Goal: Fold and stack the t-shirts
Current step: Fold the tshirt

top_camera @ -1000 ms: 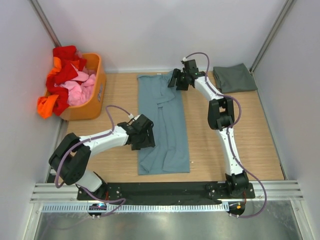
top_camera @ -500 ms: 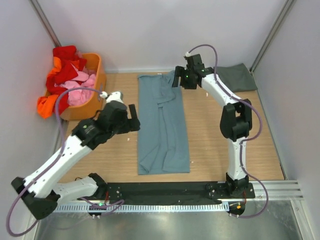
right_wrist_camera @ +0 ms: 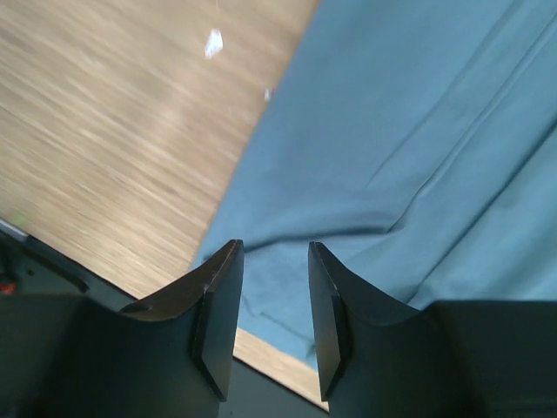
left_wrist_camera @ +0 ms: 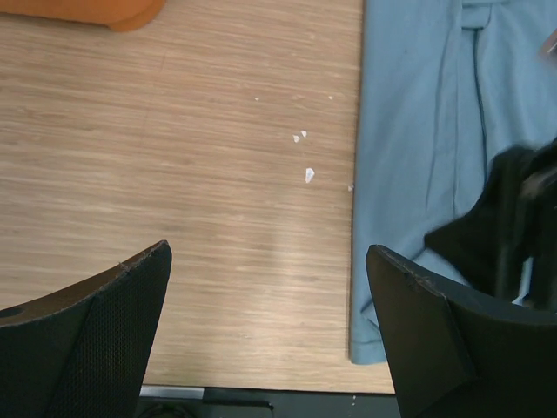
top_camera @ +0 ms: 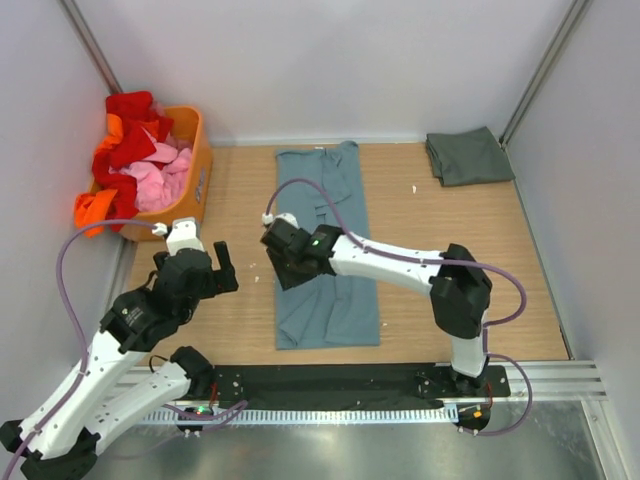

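Observation:
The blue-teal t-shirt lies flat as a long narrow strip from the back of the table to its front edge. The dark grey-green t-shirt lies folded at the back right corner. My right gripper hovers over the blue shirt's left edge near its middle. In the right wrist view the gripper is open and empty above the blue cloth. My left gripper is wide open and empty over bare wood left of the shirt. In the left wrist view the gripper has the shirt on its right.
An orange basket, heaped with red, pink and orange clothes, stands at the back left. A corner of it shows in the left wrist view. White crumbs lie on the wood beside the shirt. Walls close in the left, back and right sides.
My left arm has drawn back from the shirt's left edge toward the near left. My right arm has swung from the shirt's far end to its middle left edge.

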Robot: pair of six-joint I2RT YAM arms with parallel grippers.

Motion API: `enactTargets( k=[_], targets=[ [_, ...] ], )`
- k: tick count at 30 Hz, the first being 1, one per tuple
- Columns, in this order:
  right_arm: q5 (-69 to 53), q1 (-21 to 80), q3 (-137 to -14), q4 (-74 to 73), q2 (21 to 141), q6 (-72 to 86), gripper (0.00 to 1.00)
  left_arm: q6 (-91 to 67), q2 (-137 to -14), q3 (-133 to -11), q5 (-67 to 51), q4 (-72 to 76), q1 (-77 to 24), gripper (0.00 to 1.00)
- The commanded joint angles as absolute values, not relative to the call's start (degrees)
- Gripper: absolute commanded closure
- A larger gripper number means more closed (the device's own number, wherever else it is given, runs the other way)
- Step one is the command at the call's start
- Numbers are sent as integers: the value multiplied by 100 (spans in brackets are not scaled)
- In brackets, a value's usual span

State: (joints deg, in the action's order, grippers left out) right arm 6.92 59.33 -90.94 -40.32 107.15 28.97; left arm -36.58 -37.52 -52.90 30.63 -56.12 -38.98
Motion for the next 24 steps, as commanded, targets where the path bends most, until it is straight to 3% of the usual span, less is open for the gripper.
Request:
enactTargets(
  k=[1,8,17,19,24],
  targets=[
    [1388,6353,-9123,-4429,10942,3524,58,-3708,-3499,-5362,3788,-5581,-3876,6],
    [1406,7153,-8982,-4473,11416,4025,50,-3709,-3059,-5247,3735,-5449,-3885,7],
    [1459,7488,-9141,-4412,11804,4263,49,-3700,-3085,-5247,3700,-5467,-3885,7],
    [1547,7488,-9149,-4430,11839,4263,50,-3700,-3076,-5238,3709,-5467,-3885,6],
    [1889,7488,-9229,-4728,11848,4307,64,-3700,-3050,-5238,3718,-5458,-3885,7]
  ],
)
